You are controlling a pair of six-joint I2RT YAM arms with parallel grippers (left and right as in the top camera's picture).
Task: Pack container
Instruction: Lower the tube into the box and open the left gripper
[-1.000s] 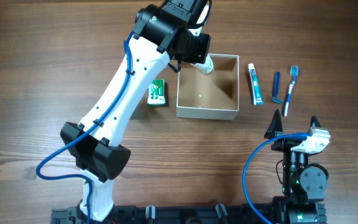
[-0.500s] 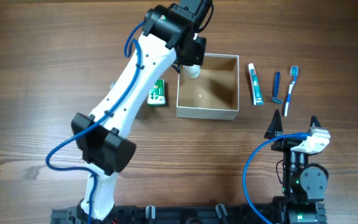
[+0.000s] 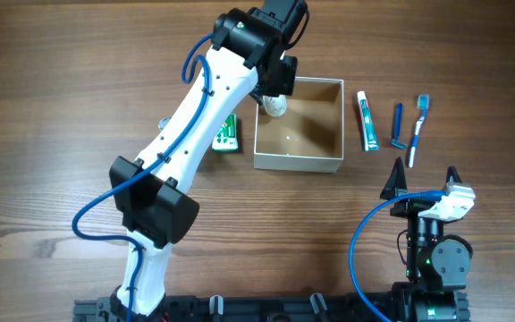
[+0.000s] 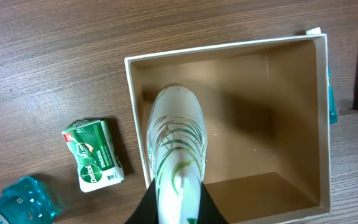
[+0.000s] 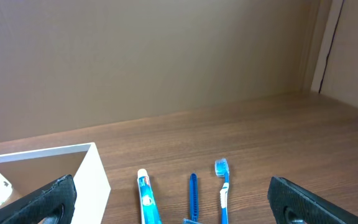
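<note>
The container (image 3: 298, 163) is a square white box with a brown inside, at the table's far middle. In the left wrist view, its rim (image 4: 229, 48) frames a brown floor with nothing lying on it. My left gripper (image 3: 277, 82) is shut on a white bottle with green leaf print (image 4: 176, 140). It holds the bottle nose-down inside the container, close to the left wall. The black fingers (image 4: 211, 208) flank the bottle. My right gripper (image 3: 424, 176) rests open at the near right, with nothing between its fingers.
A green soap packet (image 3: 226, 132) lies just left of the container, partly under the left arm. A teal bottle (image 4: 17, 199) lies to the left of the packet. To the right of the container lie a toothpaste tube (image 3: 367, 120), a blue razor (image 3: 398, 125) and a blue toothbrush (image 3: 417, 130).
The left arm has carried the bottle leftward, from the container's back middle toward its left wall, and lower. The right arm has stayed still.
</note>
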